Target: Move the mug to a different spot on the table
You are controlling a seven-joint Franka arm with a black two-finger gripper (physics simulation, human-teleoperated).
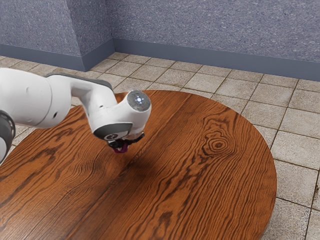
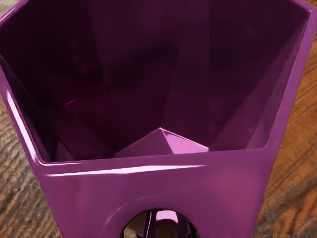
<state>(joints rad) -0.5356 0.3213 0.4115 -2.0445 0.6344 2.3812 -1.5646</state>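
The mug, a purple, flat-sided thing, sits tucked right under my hand, well to the exterior view's left of the dark knot in the wood grain and a little farther from the wall than that knot. My arm bends down over it so that my wrist camera looks straight into its open mouth: I see the faceted inside walls, the dark purple floor of the cup, and, on the wall nearest me, the handle opening. I judge I stand over it this way so that my jaws meet the mug from above, at the rim by the handle, where the wall is thin enough to pinch. My own hand hides the jaws, so I cannot tell whether they are closed on the mug or merely set around it. Nor can I say whether the mug rests on the surface or hangs just above it; a soft shadow lies on the wood between the mug and the knot, which hints at some height, no more. The broad bare wood around the knot looks like a fair new spot, and I would carry the mug upright toward it.
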